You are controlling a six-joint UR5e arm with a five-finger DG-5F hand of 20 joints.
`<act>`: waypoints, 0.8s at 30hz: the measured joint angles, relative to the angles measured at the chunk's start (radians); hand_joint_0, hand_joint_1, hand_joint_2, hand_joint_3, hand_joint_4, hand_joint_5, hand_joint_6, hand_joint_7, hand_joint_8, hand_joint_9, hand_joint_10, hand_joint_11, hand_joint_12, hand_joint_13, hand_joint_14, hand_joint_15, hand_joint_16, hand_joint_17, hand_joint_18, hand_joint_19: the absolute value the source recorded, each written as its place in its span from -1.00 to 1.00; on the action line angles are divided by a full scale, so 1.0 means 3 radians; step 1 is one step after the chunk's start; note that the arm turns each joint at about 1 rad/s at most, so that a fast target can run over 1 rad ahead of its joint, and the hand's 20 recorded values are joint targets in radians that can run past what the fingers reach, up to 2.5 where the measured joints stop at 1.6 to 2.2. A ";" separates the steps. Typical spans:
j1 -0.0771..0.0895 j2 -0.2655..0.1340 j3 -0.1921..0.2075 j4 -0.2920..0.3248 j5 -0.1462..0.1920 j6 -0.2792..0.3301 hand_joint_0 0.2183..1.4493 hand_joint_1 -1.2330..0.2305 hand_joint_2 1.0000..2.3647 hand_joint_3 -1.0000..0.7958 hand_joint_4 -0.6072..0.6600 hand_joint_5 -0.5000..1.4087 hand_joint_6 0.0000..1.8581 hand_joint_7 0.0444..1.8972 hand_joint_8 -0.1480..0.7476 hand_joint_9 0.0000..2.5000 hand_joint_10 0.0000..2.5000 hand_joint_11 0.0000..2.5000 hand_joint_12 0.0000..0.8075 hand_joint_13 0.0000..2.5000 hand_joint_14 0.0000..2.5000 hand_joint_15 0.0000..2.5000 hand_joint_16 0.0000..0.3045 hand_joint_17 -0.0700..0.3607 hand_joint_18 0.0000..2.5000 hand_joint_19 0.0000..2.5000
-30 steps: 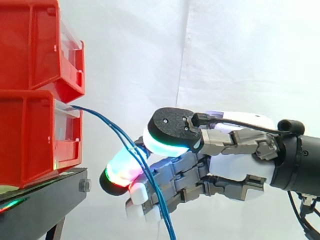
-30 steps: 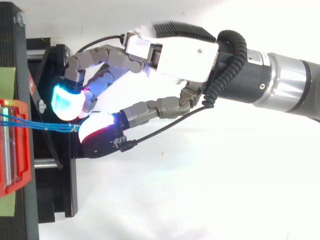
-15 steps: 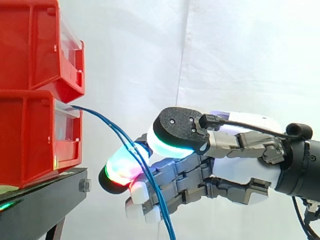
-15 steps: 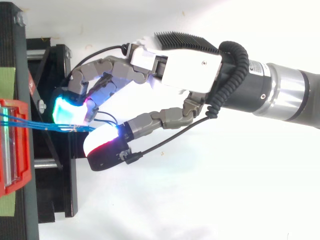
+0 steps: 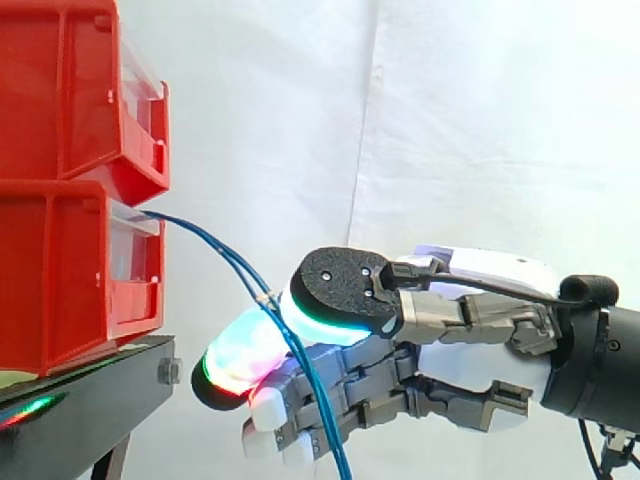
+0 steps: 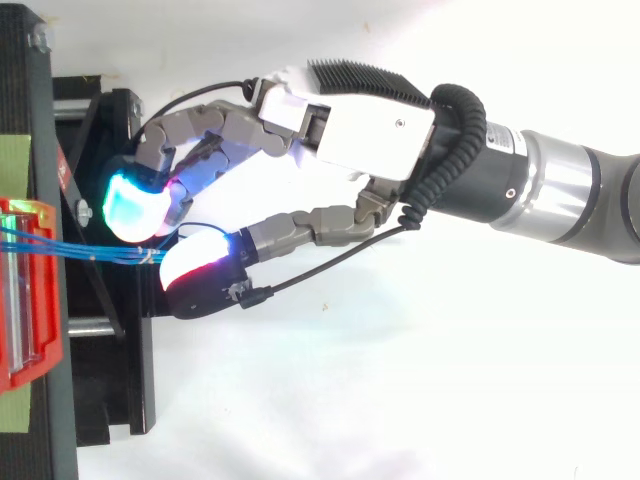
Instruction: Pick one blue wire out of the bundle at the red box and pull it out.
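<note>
Hand (image 6: pixel 370 120) first: fingers and thumb are curled in but still open at the blue wires (image 5: pixel 225 255), with the thumb pad (image 5: pixel 335 290) on top and a glowing fingertip (image 5: pixel 235 360) underneath. We'd call that not yet clamped on the bundle, and we honestly can't tell how many strands are actually between the pads. The wires come out of the red box (image 5: pixel 70 270), the lower of the two stacked ones, just ahead of the fingertips. From there they slope down to the parted pads and hang off below the hand. A small white tie (image 5: pixel 266 297) sits on the strands right about where the pads are, and to us it looks like it binds them together, which is the tricky bit if we only want one. Our take on doing the pull well is to squeeze firmly, since those fat pads look like they could let a thin wire slide. We'd then draw straight back along the arm's line, away from the box, rather than yanking downward. We'd go slow and watch the box on the black stand (image 5: pixel 90 400), because a snag at its front lip could drag it forward. If several strands come along, we'd probably need to re-grip behind the tie.
</note>
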 measured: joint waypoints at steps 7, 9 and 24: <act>0.0017 -0.0003 -0.0001 0.0001 0.0006 0.0003 -0.39 -0.26 -0.99 -0.32 0.33 -0.68 -0.13 -0.11 0.13 -0.36 -0.99 -0.63 0.08 -0.30 -0.99 -0.75 -0.62 -0.07 -0.37 -0.67; 0.0017 -0.0002 0.0000 0.0005 0.0001 0.0002 -0.39 -0.26 -0.99 -0.32 0.33 -0.68 -0.13 -0.12 0.12 -0.36 -0.99 -0.64 0.08 -0.30 -0.99 -0.75 -0.62 -0.07 -0.37 -0.67; 0.0056 -0.0005 0.0003 0.0111 0.0018 -0.0144 -0.45 -0.20 -1.00 -0.40 0.33 -0.66 -0.12 -0.10 0.15 -0.35 -0.99 -0.63 0.10 -0.30 -0.99 -0.75 -0.61 -0.06 -0.37 -0.67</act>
